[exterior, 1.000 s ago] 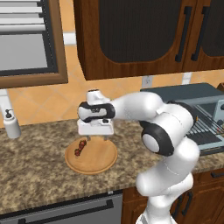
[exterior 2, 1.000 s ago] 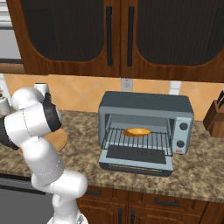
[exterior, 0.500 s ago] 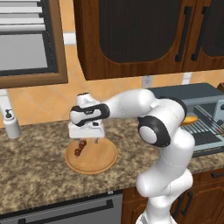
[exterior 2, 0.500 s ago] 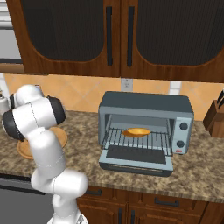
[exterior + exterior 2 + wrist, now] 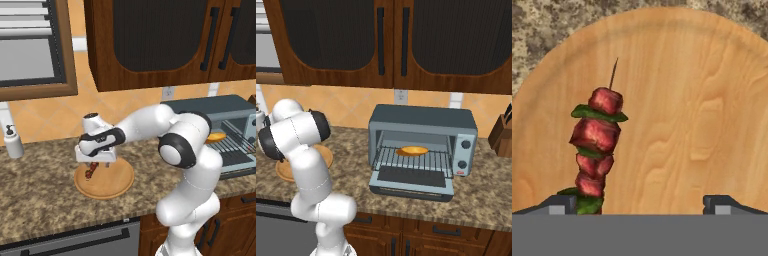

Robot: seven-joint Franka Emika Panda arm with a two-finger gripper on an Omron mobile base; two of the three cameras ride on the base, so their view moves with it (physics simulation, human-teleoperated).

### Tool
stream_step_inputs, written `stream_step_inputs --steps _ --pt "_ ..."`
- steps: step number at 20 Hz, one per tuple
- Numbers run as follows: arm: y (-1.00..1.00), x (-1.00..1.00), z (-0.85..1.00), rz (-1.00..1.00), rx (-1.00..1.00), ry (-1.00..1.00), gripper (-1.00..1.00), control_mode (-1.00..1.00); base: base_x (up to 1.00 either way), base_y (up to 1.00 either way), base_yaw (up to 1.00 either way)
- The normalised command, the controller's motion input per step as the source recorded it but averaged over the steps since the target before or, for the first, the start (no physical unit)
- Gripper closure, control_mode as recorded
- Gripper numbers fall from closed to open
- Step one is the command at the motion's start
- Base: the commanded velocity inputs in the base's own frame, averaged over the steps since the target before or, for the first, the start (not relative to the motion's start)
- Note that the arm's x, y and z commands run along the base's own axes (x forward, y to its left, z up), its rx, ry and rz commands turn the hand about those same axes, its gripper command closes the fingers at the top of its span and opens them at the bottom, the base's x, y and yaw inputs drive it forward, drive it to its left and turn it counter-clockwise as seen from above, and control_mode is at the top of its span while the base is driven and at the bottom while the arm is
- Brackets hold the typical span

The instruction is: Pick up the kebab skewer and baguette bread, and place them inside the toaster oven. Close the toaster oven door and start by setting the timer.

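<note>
- My jaws are spread wide and grip nothing; they hang low over the round wooden plate [image 5: 107, 182] on the speckled stone bench [image 5: 40, 205].
- In the hand view the two dark fingertips [image 5: 562, 203] stand far apart at the bottom, with the lower end of the kebab skewer [image 5: 596, 150] just beside the one on the left side of that view.
- The kebab skewer lies flat on the plate, red meat chunks with green pieces between them, its thin bare tip pointing away from me.
- From the left base view the skewer [image 5: 90, 171] shows as a small dark red stick right under my hand, on the plate's left part.
- The baguette bread [image 5: 412, 150] lies on the wire rack inside the toaster oven [image 5: 423, 120], well apart from the plate.
- The toaster oven door [image 5: 412, 181] is folded down flat in front of the oven.
- A white bottle [image 5: 12, 142] stands at the bench's far left.
</note>
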Motion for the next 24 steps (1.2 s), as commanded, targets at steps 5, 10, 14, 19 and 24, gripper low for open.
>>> stream_step_inputs --steps 5,10,14,19,24 --pt "0.01 0.0 -0.21 0.0 0.0 -0.09 -1.0 -1.0 0.0 0.0 0.0" --pt "0.13 0.01 0.0 0.0 0.0 -0.01 -1.0 -1.0 0.0 0.0 0.0" --pt "0.18 0.01 0.0 0.0 0.0 -0.01 -1.0 -1.0 0.0 0.0 0.0" --pt "0.06 0.0 0.08 0.0 0.0 -0.02 -1.0 -1.0 0.0 0.0 0.0" --pt "0.03 0.0 0.16 0.0 0.0 -0.05 -1.0 -1.0 0.0 0.0 0.0"
